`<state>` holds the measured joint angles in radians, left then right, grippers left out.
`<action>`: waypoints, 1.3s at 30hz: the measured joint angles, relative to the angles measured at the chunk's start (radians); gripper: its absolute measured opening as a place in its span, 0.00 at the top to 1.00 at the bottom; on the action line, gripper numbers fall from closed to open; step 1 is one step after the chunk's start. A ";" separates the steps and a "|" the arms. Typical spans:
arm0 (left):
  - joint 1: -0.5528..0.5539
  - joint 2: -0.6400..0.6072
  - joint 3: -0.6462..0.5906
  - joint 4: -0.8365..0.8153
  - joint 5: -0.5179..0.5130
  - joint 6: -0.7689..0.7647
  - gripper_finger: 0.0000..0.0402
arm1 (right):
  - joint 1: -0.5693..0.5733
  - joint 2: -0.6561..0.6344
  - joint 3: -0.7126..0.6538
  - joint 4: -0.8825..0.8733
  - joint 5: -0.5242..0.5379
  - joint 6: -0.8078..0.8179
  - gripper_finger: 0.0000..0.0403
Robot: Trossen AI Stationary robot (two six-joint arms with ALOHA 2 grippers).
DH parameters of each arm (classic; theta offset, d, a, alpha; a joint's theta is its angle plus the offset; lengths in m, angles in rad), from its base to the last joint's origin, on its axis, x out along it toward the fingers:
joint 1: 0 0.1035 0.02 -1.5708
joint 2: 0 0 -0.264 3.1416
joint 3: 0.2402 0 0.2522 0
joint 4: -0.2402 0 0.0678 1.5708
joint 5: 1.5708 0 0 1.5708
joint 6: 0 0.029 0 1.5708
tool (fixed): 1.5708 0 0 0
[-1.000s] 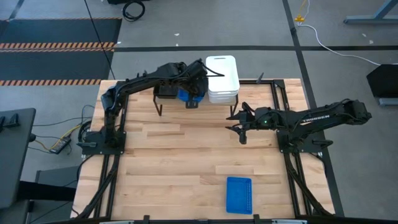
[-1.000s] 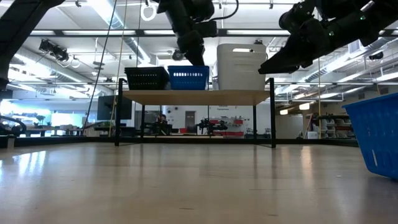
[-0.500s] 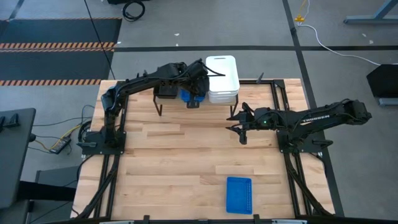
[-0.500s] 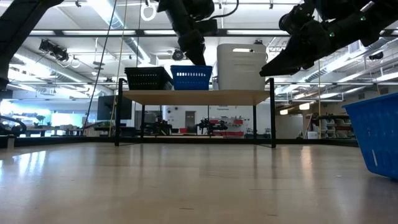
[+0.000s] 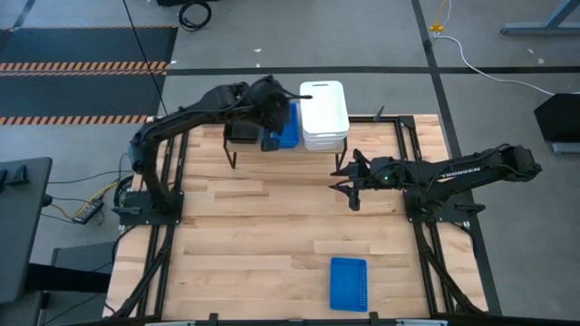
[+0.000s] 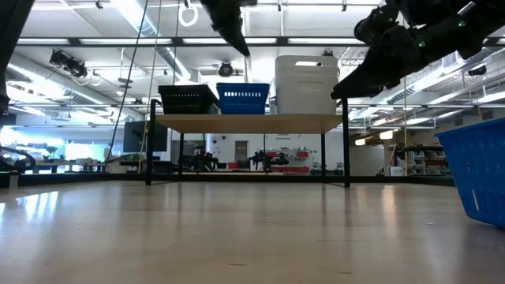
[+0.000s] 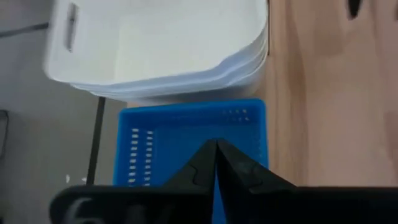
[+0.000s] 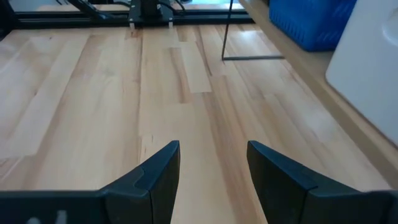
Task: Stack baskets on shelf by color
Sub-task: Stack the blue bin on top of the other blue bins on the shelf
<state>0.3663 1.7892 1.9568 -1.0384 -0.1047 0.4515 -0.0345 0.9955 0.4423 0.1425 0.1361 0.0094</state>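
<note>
A blue basket [image 5: 285,127] [image 6: 242,98] [image 7: 186,140] stands on the shelf [image 6: 248,122], between a black basket [image 5: 240,133] [image 6: 186,99] and a stack of white baskets [image 5: 323,113] [image 6: 306,84] [image 7: 161,43]. My left gripper [image 5: 272,110] [image 6: 239,39] [image 7: 216,149] hangs shut above the blue basket, clear of its rim. A second blue basket [image 5: 348,282] [image 6: 477,170] rests on the table near its near edge. My right gripper [image 5: 349,178] [image 6: 347,83] [image 8: 213,149] is open, hovering over the table in front of the shelf's right end.
The shelf's thin black legs [image 6: 346,146] [image 8: 227,31] stand on the wooden tabletop [image 5: 272,226]. Bare tabletop lies between the shelf and the near blue basket. Black frame rails [image 5: 426,263] run along both sides of the table.
My left gripper has risen off the blue basket on the shelf. That basket first slid a little to the right, toward the white stack, and now stands partly uncovered. The right arm has kept still.
</note>
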 joint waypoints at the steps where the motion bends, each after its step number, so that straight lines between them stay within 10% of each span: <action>1: -0.008 -0.017 0.000 -0.001 -0.001 -0.011 0.95 | 0.001 0.000 0.000 -0.007 0.000 0.006 0.52; 22: -0.071 -0.123 -0.033 0.132 0.088 -0.200 0.99 | 0.179 0.000 0.225 -0.499 -0.044 0.179 0.52; 39: -0.112 -0.550 -0.785 0.793 0.103 -0.313 0.99 | 0.395 0.297 0.525 -0.929 -0.075 0.440 0.52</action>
<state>0.2547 1.2395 1.1715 -0.2450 -0.0018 0.1386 0.3604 1.2922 0.9672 -0.7862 0.0610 0.4492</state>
